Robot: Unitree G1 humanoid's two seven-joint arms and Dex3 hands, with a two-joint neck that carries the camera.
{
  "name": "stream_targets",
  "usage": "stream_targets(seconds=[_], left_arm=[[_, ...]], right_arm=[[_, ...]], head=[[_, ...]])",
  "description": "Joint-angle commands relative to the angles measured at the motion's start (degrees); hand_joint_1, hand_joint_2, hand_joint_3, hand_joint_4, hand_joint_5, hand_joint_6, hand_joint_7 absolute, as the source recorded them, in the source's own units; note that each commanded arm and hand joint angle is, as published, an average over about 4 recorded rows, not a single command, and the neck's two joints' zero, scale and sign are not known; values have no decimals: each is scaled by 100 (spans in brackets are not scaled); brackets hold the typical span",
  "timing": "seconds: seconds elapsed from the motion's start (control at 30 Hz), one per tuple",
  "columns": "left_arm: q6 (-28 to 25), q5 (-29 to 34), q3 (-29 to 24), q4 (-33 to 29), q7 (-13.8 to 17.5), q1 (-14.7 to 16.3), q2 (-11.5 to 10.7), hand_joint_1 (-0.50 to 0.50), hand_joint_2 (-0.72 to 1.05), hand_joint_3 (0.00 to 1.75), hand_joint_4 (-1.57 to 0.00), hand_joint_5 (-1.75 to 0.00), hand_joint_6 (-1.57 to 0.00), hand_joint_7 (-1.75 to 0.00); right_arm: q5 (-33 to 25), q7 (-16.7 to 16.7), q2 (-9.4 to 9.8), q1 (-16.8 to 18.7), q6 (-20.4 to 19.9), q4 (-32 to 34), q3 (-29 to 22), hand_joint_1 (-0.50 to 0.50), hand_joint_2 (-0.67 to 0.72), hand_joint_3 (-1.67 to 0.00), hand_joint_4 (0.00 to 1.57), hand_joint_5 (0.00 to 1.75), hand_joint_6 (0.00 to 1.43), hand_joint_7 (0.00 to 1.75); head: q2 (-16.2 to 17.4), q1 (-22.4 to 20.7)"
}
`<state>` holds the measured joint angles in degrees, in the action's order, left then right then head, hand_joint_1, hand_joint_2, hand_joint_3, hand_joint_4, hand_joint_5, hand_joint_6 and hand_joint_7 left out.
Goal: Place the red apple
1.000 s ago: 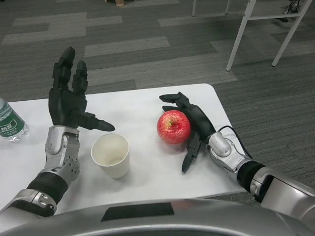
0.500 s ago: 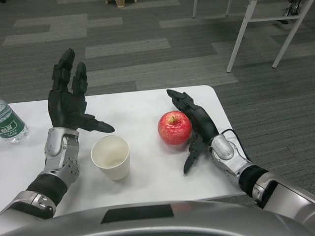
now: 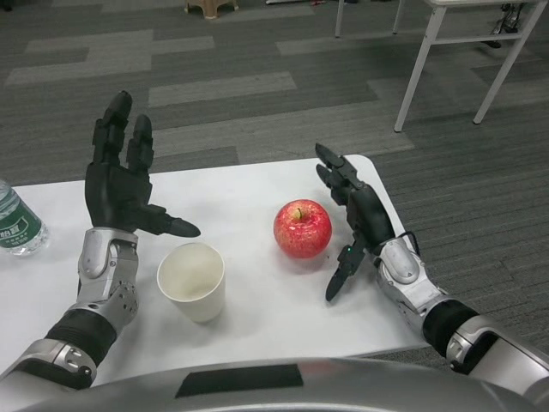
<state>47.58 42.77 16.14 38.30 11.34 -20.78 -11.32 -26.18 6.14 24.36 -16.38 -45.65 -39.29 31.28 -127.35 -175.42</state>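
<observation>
Light: bright, even, from overhead | Shadows: soft and short, under the red apple (image 3: 302,228) and the paper cup (image 3: 192,281) on the white worktop (image 3: 249,193) | Glare: small highlight on the apple's skin, sheen on the silver forearms | Focus: sharp throughout, no motion blur | Distortion: slight wide-angle bowing at the edges

One red apple (image 3: 302,228) sits right of middle on the one white tabletop (image 3: 249,193). One white paper cup (image 3: 191,281) stands near the front, left of the apple. One plastic water bottle (image 3: 17,221) with a green label shows at the far left edge, partly cut off. Two black hands are in view: one left hand (image 3: 120,184) and one right hand (image 3: 360,219).
</observation>
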Motion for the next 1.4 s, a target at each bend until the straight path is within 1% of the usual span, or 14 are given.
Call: stream_targets(seconds=[0.03, 0.13, 0.23, 0.37, 0.47, 0.57, 0.63, 0.8, 0.93, 1.1, 1.2, 1.27, 1.33, 1.4], left_arm=[[8, 30, -47, 46, -18, -86, 7, -34, -19, 2, 0, 0, 0, -35], [8, 30, -69, 44, -18, -90, 7, -34, -19, 9, 0, 0, 0, -38], [14, 30, -124, 38, -18, -93, 7, -34, -21, 7, 0, 0, 0, -37], [14, 21, -186, 38, -18, -106, 7, -34, -26, 7, 0, 0, 0, -37], [14, 16, -221, 38, -18, -134, 7, -35, -24, 9, 0, 0, 0, -35], [12, 1, -271, 38, -18, -172, 7, -35, -19, 2, 0, 0, 0, -35], [6, -12, -304, 38, -18, -200, 7, -34, -19, 4, 0, 0, 0, -35], [-34, -32, -430, 44, -18, -253, 7, -34, -19, 9, 0, 0, 0, -35], [-41, -85, -575, 40, -18, -266, 7, -34, -19, 4, 0, 0, 0, -38], [-47, -317, -1001, -74, -29, -244, 7, -34, -19, 0, 0, 0, 0, -35], [-49, -480, -1337, -309, -42, -143, 7, -34, -19, 4, 0, 0, 0, -40], [-60, -564, -1508, -424, -44, -99, 7, -34, -19, 9, 0, 0, 0, -38], [-89, -638, -1647, -516, -44, -73, -7, -34, -19, 9, 0, 0, 0, -35], [-133, -700, -1746, -615, -44, -49, -53, -34, -19, 7, 0, 0, 0, -38]], right_arm=[[-10, 4, 56, 95, 12, 373, -544, -46, 72, 0, 0, 0, 0, 0], [-12, 52, 135, 174, 16, 791, -970, -46, 72, 0, 0, 0, 0, 0], [-18, 164, 297, 236, 25, 1252, -1335, -46, 72, 0, 0, 0, 0, 0], [-25, 272, 429, 286, 29, 1712, -1765, -46, 72, 0, 0, 0, 0, 0], [-89, 360, 449, 310, 29, 1876, -2040, -46, 72, 0, 0, 0, 0, 0], [-141, 434, 436, 315, 27, 1944, -2350, -46, 72, 0, 0, 0, 0, 0], [-141, 456, 425, 297, 23, 1940, -2521, -46, 72, 0, 0, 0, 0, 0], [-133, 547, 352, 174, 14, 1909, -2855, -42, 61, -2, 0, 0, 0, 0], [-130, 553, 308, 100, 3, 1949, -2950, -42, 55, -8, 0, 0, 0, 0], [-124, 560, 236, 40, -6, 2136, -3046, -45, 65, -4, 0, 0, 0, 0], [-124, 601, 201, 40, -6, 2285, -3075, -46, 66, 0, 0, 0, 0, 0], [-124, 626, 194, 47, -6, 2340, -3071, -46, 66, 0, 0, 0, 0, 0], [-124, 634, 194, 51, -4, 2373, -3060, -46, 66, 0, 0, 0, 0, 0], [-124, 634, 201, 49, -1, 2395, -3044, -46, 66, 0, 0, 0, 0, 0]], head=[[-148, -47], [-433, -111], [-710, -160], [-1144, -197], [-1591, -193], [-1878, -158], [-2102, -125], [-2605, -57], [-2795, -58], [-3029, -73], [-3034, -69], [-3033, -91], [-3036, -128], [-3038, -191]])
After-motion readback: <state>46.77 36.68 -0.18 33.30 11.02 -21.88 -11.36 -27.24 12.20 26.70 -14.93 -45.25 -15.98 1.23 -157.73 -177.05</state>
